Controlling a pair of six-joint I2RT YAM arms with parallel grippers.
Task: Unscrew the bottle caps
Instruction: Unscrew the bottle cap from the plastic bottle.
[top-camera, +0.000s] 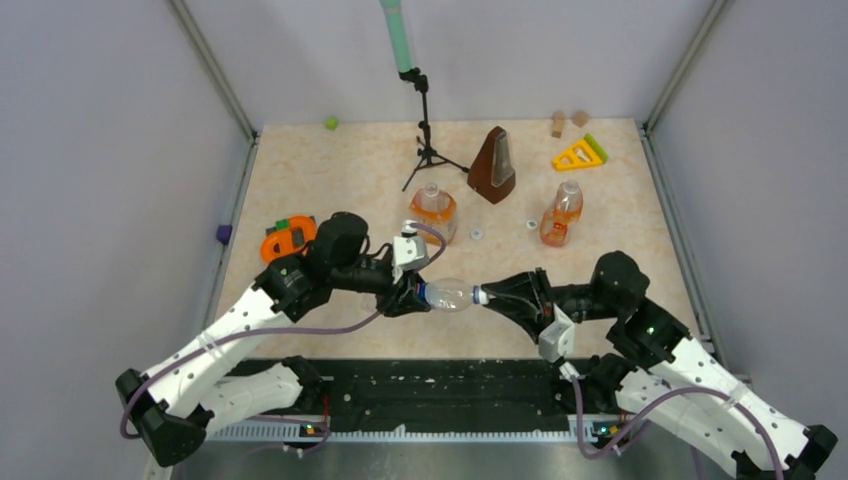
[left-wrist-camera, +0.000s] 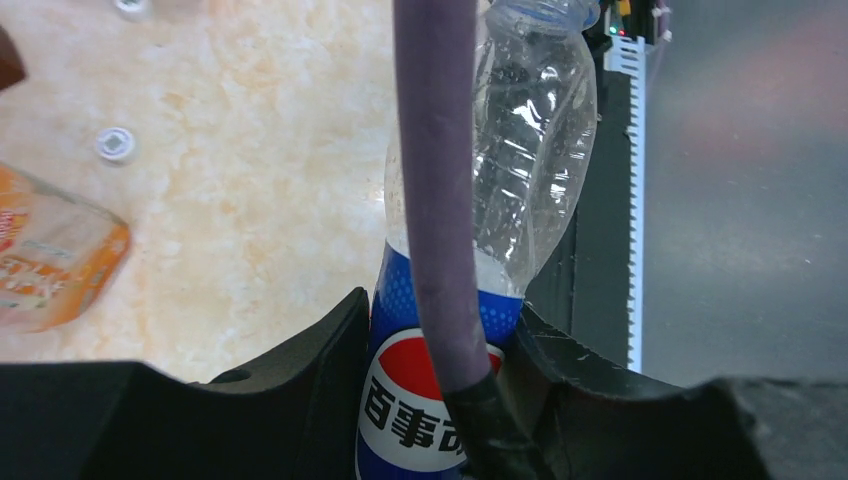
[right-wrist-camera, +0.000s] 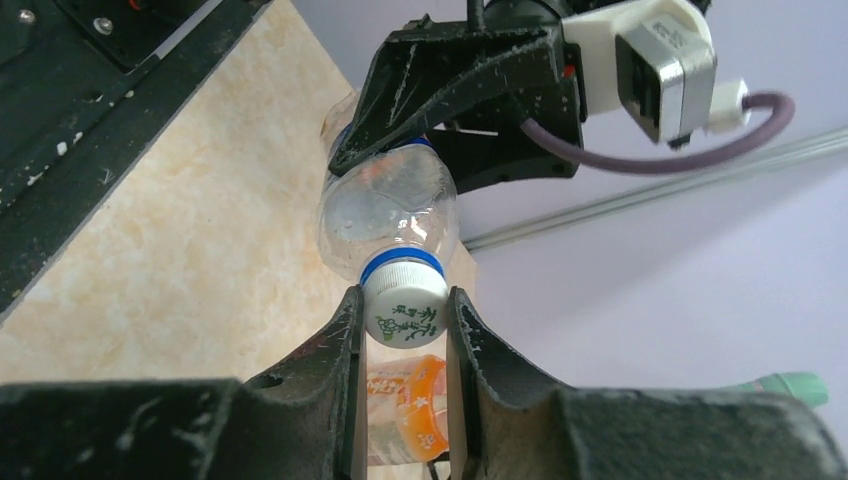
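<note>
A clear bottle (top-camera: 450, 295) with a blue label (left-wrist-camera: 420, 390) is held level above the front part of the table. My left gripper (top-camera: 412, 292) (left-wrist-camera: 437, 320) is shut on its labelled base. My right gripper (top-camera: 490, 297) (right-wrist-camera: 405, 296) is shut on its white bottle cap (right-wrist-camera: 405, 308), one finger on each side. A squat orange bottle (top-camera: 434, 210) and a slim orange bottle (top-camera: 562, 215) stand farther back. Two small white caps (top-camera: 476, 233) (top-camera: 531, 224) lie loose on the table between them.
A brown metronome (top-camera: 493, 165) and a small black tripod (top-camera: 425, 130) stand at the back centre. A yellow triangle (top-camera: 579, 154) and wooden blocks (top-camera: 558, 123) lie at the back right. An orange object (top-camera: 288, 238) sits by my left arm.
</note>
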